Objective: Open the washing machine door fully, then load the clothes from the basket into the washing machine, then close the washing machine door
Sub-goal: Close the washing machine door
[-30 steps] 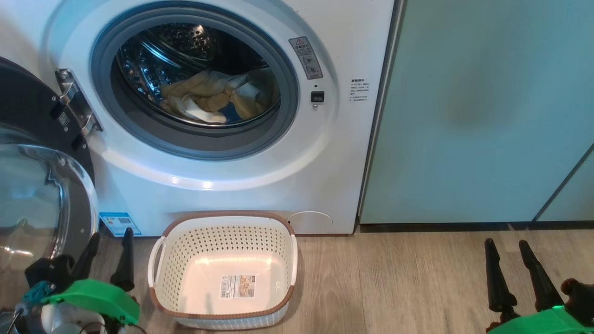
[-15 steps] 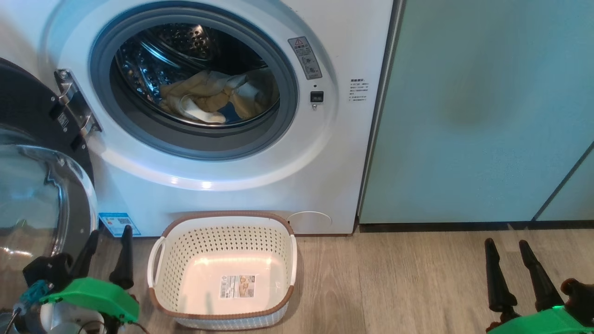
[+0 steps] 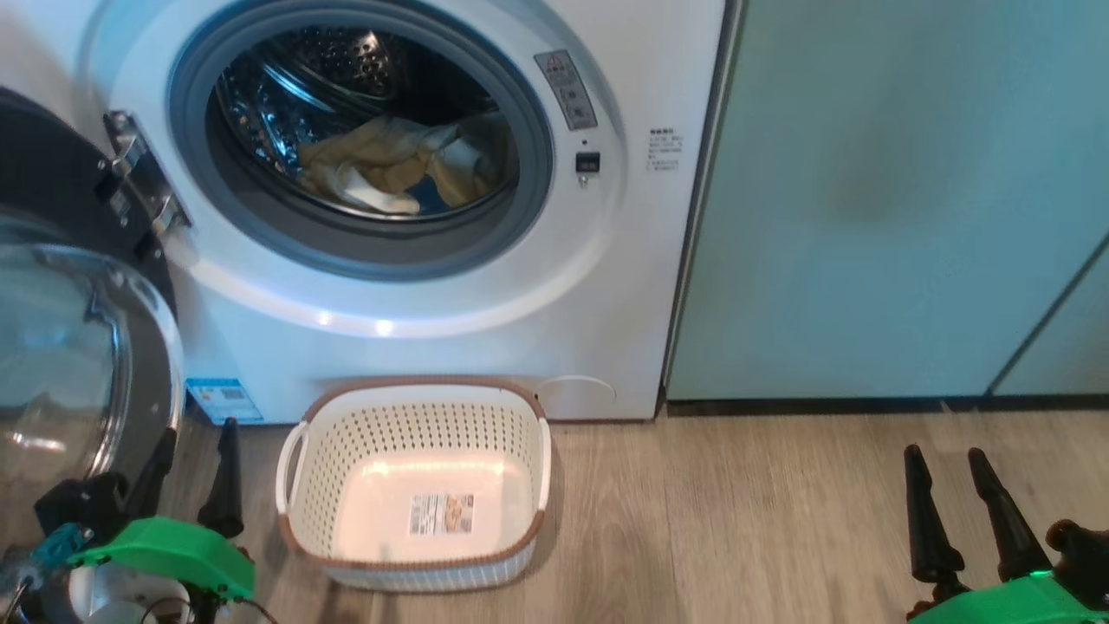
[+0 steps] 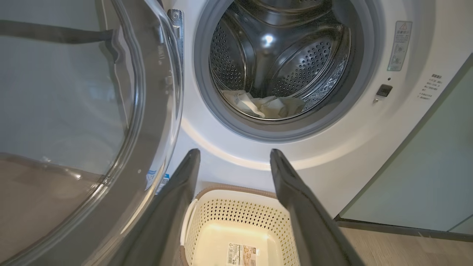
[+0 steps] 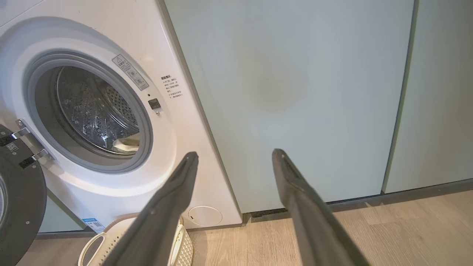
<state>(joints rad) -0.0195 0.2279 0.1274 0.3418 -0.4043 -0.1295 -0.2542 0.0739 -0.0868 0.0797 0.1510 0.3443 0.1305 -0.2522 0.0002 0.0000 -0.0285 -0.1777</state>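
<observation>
Basket [image 3: 416,383] is empty on the floor in front of the washer [image 3: 658,78], clothes [image 3: 381,165] are in the drum, so door-close is what's left. Door [image 3: 52,165] hangs wide open at L. L gripper [image 3: 197,429] is apart, empty, just beside the door's lower edge; R gripper [image 3: 943,451] apart too. Get L behind the door rim, push steady in an arc, and prob check the latch clicks.

Your right gripper [image 5: 234,152] rises from six o'clock, its two dark fingers [image 5: 303,199] spread wide with nothing between them. At nine o'clock the washing machine [image 5: 111,29] stands with its mouth uncovered, and a pale scrap of the clothes [image 5: 127,144] lies low in the steel drum [image 5: 92,107]. The black washing machine door [image 5: 18,207] hangs swung out at eight o'clock on its metal hinge [image 5: 31,146]. The basket [image 5: 186,246] peeks out at seven o'clock, partly behind one finger. Pale green cabinets [image 5: 295,92] span twelve to three o'clock above the wooden floor [image 5: 406,229].
</observation>
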